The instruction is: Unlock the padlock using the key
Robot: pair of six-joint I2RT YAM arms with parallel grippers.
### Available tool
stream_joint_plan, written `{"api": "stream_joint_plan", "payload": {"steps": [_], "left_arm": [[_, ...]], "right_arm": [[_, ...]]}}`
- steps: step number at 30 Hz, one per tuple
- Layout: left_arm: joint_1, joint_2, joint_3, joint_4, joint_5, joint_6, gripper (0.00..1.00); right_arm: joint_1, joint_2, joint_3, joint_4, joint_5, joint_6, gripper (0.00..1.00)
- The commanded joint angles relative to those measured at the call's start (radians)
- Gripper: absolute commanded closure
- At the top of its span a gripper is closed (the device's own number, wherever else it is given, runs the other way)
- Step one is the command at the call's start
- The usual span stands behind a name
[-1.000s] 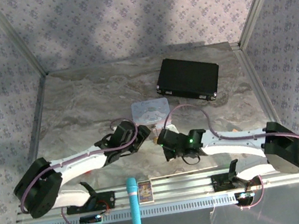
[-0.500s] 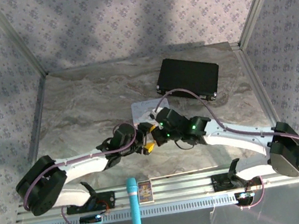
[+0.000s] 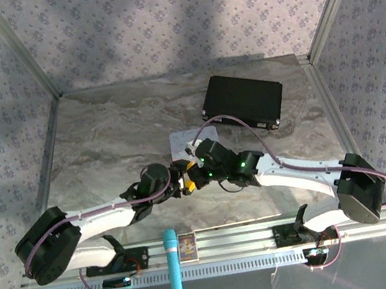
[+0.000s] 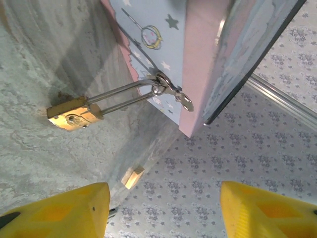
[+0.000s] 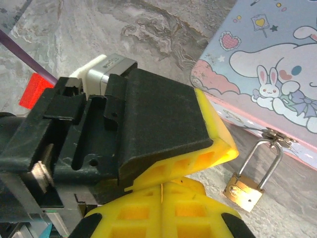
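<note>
Both my arms had closed in on the padlock [image 4: 74,115]: left jaws gaped empty facing it, ready to steady it; right jaws were shut, on what I couldn't tell.

padlock [image 4: 74,115] — small brass body, long silver shackle | shut, hooked through tin's clasp [image 4: 166,91] | body flat on table [image 4: 29,148]

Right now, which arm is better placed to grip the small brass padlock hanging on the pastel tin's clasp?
Left. The left gripper is open, its yellow fingers spread wide, with the small brass padlock lying just ahead of them. The right gripper is shut and would probably have to open first.
</note>
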Motion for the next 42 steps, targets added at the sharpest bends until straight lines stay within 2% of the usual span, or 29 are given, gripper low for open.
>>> {"api": "stream_joint_plan", "payload": {"steps": [1,10,12,17,19,24,30,35,42], "left_arm": [[-0.008,-0.012,-0.004,0.077,0.019,-0.043,0.37],[-0.003,-0.018,-0.014,0.11,0.011,-0.062,0.54],[0.0,-0.02,-0.024,0.122,0.007,-0.071,0.53],[0.001,-0.04,-0.058,0.149,-0.035,-0.098,0.36],[0.0,-0.057,-0.072,0.159,-0.067,-0.109,0.36],[0.014,-0.085,-0.079,0.182,-0.081,-0.114,0.46],[0.019,-0.117,-0.085,0.165,-0.087,-0.12,0.46],[0.038,-0.154,-0.08,0.14,-0.074,-0.097,0.72],[0.049,-0.232,-0.094,0.04,-0.09,-0.075,0.9]], "right_arm": [[0.039,-0.013,-0.009,0.094,0.007,-0.001,1.0],[0.061,-0.043,-0.079,0.202,0.078,0.063,1.0],[0.063,-0.062,-0.101,0.22,0.103,0.076,1.0],[0.048,-0.124,-0.19,0.333,0.148,0.14,1.0],[0.041,-0.133,-0.207,0.375,0.159,0.149,1.0],[0.04,-0.097,-0.211,0.469,0.141,0.172,1.0],[0.068,-0.054,-0.221,0.549,0.166,0.179,1.0],[0.079,-0.034,-0.227,0.574,0.179,0.185,1.0],[0.079,-0.055,-0.252,0.568,0.199,0.193,1.0]]}}
